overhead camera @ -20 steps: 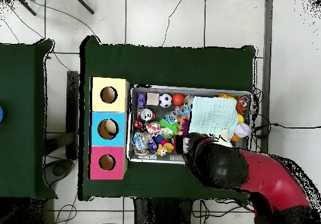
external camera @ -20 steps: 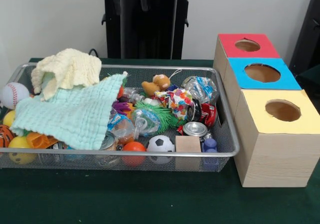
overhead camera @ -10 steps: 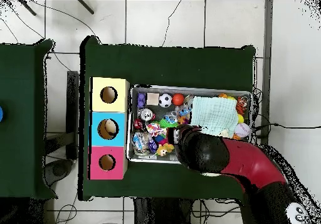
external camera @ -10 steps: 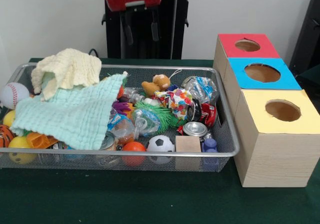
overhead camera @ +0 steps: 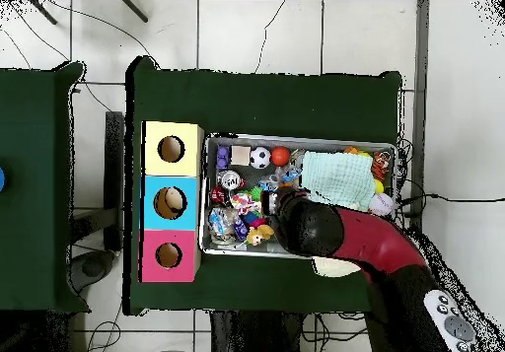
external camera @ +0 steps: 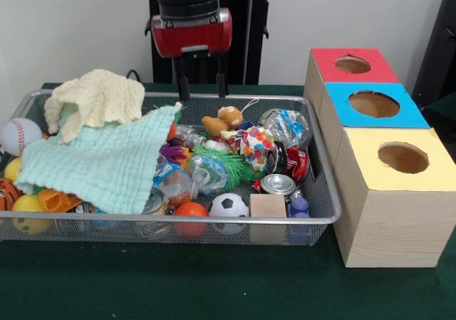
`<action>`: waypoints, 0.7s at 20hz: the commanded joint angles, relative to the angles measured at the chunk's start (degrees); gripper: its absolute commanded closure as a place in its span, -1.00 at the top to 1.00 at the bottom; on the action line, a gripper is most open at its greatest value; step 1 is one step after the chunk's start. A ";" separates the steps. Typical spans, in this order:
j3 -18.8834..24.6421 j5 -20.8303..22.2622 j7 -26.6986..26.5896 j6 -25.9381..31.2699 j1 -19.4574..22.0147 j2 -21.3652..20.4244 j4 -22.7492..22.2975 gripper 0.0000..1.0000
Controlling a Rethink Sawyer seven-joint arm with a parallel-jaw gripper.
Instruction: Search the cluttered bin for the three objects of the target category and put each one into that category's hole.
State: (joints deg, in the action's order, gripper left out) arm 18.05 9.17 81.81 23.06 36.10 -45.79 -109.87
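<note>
Wire mesh bin (external camera: 324, 192): set on the green bench (external camera: 214, 284), packed with clutter. Listed contents: green cloth (external camera: 107, 163), cream knitted cloth (external camera: 96, 99), baseball (external camera: 20, 135), small soccer ball (external camera: 229, 206), orange ball (external camera: 191, 210), wooden block (external camera: 268, 206), drinks can (external camera: 278, 184), crumpled wrappers.

Sorting boxes: three, just beside the bin, topped red (external camera: 353, 65), blue (external camera: 374, 105) and yellow (external camera: 402, 157), one hole apiece.

Gripper (external camera: 200, 92): held above the bin's middle, fingers (external camera: 184, 85) spread and empty, nothing touched.

Step in hand: judged to be the search, with no object yet picked. The target category is not marked anywhere; balls are a possible candidate. The next move is judged to call for a descent onto one exposed item, or for the cloths to be drawn aside.

Hidden: whatever lies beneath both cloths. In the overhead view the arm (overhead camera: 365, 245) covers the bin's middle.
</note>
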 commanded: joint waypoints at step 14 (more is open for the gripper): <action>-13.91 -14.59 23.91 -12.05 -10.85 11.05 7.89 1.00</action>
State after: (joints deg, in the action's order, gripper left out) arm 7.45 0.28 88.20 15.83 26.46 -39.17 -106.14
